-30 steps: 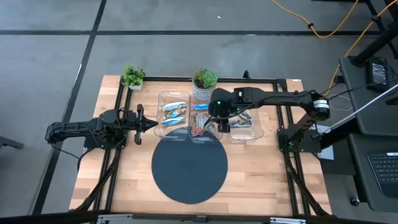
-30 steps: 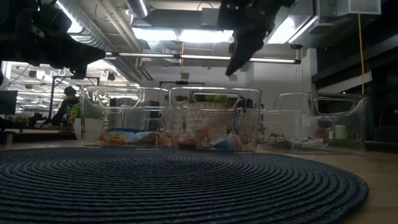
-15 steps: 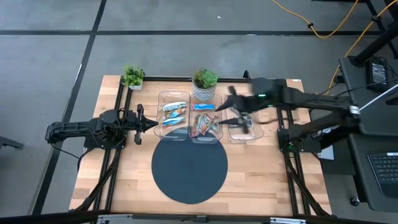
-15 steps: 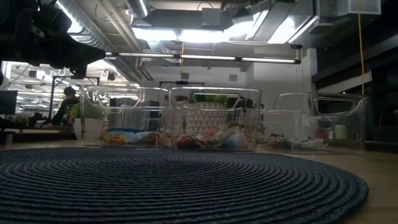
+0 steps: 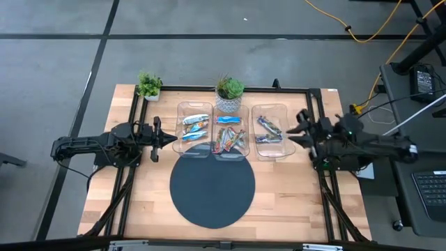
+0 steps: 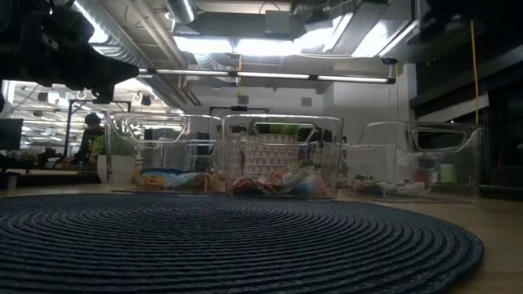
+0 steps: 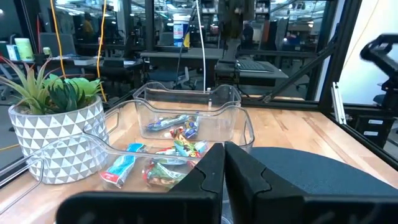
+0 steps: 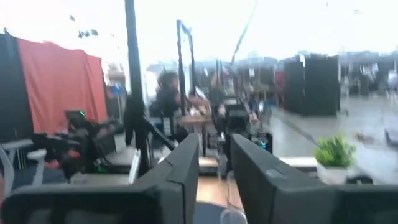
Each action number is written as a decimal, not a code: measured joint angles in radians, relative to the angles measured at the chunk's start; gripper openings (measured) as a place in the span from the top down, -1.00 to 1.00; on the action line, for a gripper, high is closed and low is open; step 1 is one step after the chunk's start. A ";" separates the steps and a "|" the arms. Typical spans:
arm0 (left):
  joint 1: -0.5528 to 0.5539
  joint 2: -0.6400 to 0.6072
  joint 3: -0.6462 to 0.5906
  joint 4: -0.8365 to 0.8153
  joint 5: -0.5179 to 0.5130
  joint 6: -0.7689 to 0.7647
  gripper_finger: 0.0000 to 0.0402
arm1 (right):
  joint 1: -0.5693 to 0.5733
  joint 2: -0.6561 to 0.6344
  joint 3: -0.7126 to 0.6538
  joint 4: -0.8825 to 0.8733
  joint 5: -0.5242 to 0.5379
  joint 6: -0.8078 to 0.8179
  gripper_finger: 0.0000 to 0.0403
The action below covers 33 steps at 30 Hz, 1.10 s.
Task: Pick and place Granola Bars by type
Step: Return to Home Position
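The granola bars lie sorted in three clear bins at the table's far middle. Light blue-white bars lie in the left bin, orange-red multicoloured ones in the middle bin, dark ones in the right bin. The low view shows the bars on the bin floors. My left gripper hovers shut just left of the left bin, pointing at it. My right gripper is open and empty, right of the right bin near the table's right edge.
A round dark woven mat covers the table's near middle. Two potted plants stand at the far edge, the second right behind the middle bin. A black frame rail runs along the table's sides. A person is in the room behind.
My right gripper has pulled back from above the middle bin, passing over the right bin toward the table's right edge, and left the low view. The bars in the middle bin, blurred a second ago, now lie still.
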 joint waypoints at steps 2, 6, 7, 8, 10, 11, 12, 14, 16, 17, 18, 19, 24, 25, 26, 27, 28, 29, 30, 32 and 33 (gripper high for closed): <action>0.000 0.000 0.000 0.000 0.000 0.000 0.96 | 0.014 -0.096 -0.078 0.040 0.001 -0.003 0.58; 0.000 0.000 0.000 0.000 0.000 0.000 0.97 | 0.039 -0.244 -0.181 0.084 0.000 -0.054 0.73; 0.000 0.000 0.000 0.000 0.000 0.000 0.98 | 0.047 -0.275 -0.203 0.088 -0.003 -0.060 0.77; 0.000 0.000 0.000 0.000 0.000 0.000 0.98 | 0.054 -0.304 -0.228 0.088 -0.005 -0.064 0.81; 0.000 0.000 0.000 0.000 0.000 0.000 0.99 | 0.072 -0.335 -0.283 0.101 -0.007 -0.061 0.90; 0.000 0.000 0.000 0.000 0.000 0.000 0.99 | 0.083 -0.334 -0.302 0.101 -0.009 -0.058 0.94; 0.000 0.000 0.000 0.001 0.000 0.000 0.99 | 0.094 -0.329 -0.300 0.065 -0.006 -0.062 0.96; 0.000 0.001 0.000 0.000 0.000 0.000 0.99 | 0.117 -0.315 -0.300 0.008 0.035 -0.106 0.97; 0.000 0.000 0.000 0.005 0.000 0.000 0.97 | 0.132 -0.315 -0.300 -0.067 0.112 -0.138 0.94; 0.000 0.001 0.000 0.009 0.000 0.000 0.97 | 0.135 -0.315 -0.300 -0.078 0.149 -0.153 0.93; 0.000 0.001 0.000 0.008 0.000 0.000 0.96 | 0.136 -0.316 -0.300 -0.084 0.173 -0.157 0.92; 0.000 0.001 0.000 0.008 0.000 0.000 0.96 | 0.136 -0.316 -0.300 -0.086 0.190 -0.157 0.92; 0.000 0.001 0.000 0.006 0.000 0.000 0.98 | 0.136 -0.316 -0.300 -0.203 0.199 -0.196 0.97; 0.000 0.001 0.000 0.008 0.000 0.000 0.98 | 0.135 -0.315 -0.300 -0.244 0.187 -0.194 0.97; 0.000 0.001 0.000 0.008 0.000 0.000 0.99 | 0.136 -0.313 -0.300 -0.261 0.170 -0.183 0.97; 0.000 0.001 0.000 0.008 0.000 0.000 0.99 | 0.137 -0.307 -0.300 -0.253 0.154 -0.164 0.97; 0.000 0.001 0.000 0.008 0.000 0.000 0.99 | 0.139 -0.303 -0.300 -0.250 0.145 -0.156 0.95; 0.000 0.001 0.000 0.008 0.000 0.000 0.99 | 0.139 -0.303 -0.300 -0.254 0.144 -0.156 0.93; 0.000 0.001 0.000 0.008 0.000 0.000 0.99 | 0.139 -0.302 -0.300 -0.254 0.145 -0.157 0.91; 0.000 0.001 0.000 0.008 0.000 0.000 0.98 | 0.139 -0.300 -0.300 -0.257 0.173 -0.165 0.87; 0.000 0.001 0.000 0.008 0.000 0.000 0.97 | 0.139 -0.300 -0.300 -0.263 0.192 -0.166 0.85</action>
